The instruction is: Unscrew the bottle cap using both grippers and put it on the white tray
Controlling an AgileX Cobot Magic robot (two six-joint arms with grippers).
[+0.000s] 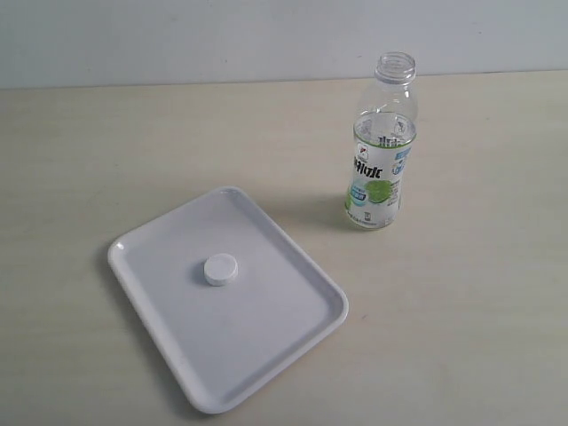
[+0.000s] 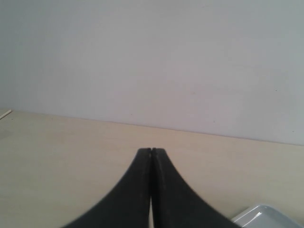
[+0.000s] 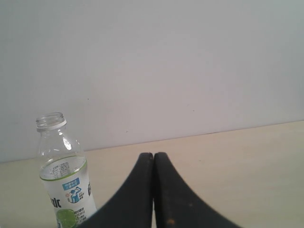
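Exterior view: bottle cap (image 1: 221, 269), bottle (image 1: 382, 151), white tray (image 1: 266, 342) and bench (image 1: 470, 337) show; neither gripper does.
Bottle cap: small, round and white with a ribbed side. It lies flat side up near the middle of the white tray, well apart from the bottle. How far it lies from either pair of jaws cannot be told.
Bottle: clear plastic, upright on the bench, its threaded neck uncapped. The label is white, blue and green with a lime.
White tray: flat and rectangular with rounded corners and a low rim, set askew on the bench.
Left gripper (image 2: 151, 151): black jaws clenched tip to tip, grasping nothing. One tray corner lies near them, off to one side.
Right gripper (image 3: 153, 155): black jaws pressed together, empty. The bottle stands ahead of them and to one side, not touching.
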